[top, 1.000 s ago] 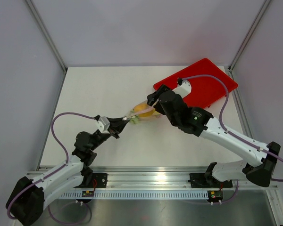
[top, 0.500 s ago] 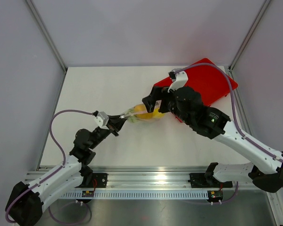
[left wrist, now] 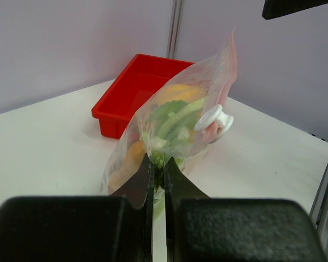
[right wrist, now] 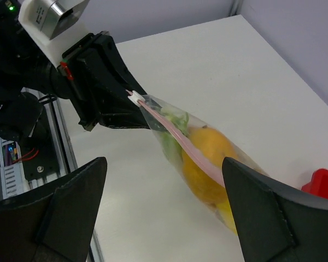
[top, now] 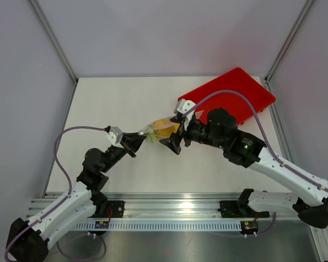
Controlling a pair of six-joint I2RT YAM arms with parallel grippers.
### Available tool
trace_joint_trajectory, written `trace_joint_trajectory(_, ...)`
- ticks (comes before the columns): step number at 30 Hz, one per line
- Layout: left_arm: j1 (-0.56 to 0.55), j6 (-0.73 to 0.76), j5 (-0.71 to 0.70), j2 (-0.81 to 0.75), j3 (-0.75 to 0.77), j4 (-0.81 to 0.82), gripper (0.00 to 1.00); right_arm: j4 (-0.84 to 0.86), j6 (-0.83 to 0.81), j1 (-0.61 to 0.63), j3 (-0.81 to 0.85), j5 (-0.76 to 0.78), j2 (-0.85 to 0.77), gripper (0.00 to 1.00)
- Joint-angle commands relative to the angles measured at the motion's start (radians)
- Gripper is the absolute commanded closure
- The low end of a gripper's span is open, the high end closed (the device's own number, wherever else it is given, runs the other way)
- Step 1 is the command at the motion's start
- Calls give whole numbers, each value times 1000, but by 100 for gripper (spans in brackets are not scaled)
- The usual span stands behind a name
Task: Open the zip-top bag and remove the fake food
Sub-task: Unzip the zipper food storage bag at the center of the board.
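At the near left of the worktop (top: 109, 103): my left gripper (left wrist: 157, 164), jaws closed on the zip-top bag (left wrist: 175, 114) at its lower edge.

Just beyond: the bag itself, clear and crinkled, with a pink zip strip and a white slider (left wrist: 216, 121).

Contents, all inside: the fake food (right wrist: 208, 155), yellow and orange pieces with green ones.

Beside the bag, mid-worktop: my right gripper (right wrist: 161, 164), jaws spread wide, facing the bag, gripping nothing.

Far right corner: a red tray (top: 235, 98), beyond the bag.

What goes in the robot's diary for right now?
left gripper: shut on zip-top bag | right gripper: open, near bag | fake food: inside bag
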Motion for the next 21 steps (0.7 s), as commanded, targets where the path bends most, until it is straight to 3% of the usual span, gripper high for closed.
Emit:
trace_joint_trajectory(1,-3,-9,-29,-26,32,62,100,106,-159,-4,-5,-152,29,7)
trace_joint_trajectory(10,-3,-10,-52,-30,19,64,100,75,-470,-4,76,-287,137,19)
trace_joint_trajectory(14,-3,-12,-50,-32,16,67,100,-15,-521,-5,176,-315,204,27)
trace_joint_trajectory(21,-3,-6,-50,-39,7,68,100,-92,-558,-5,316,-346,321,30)
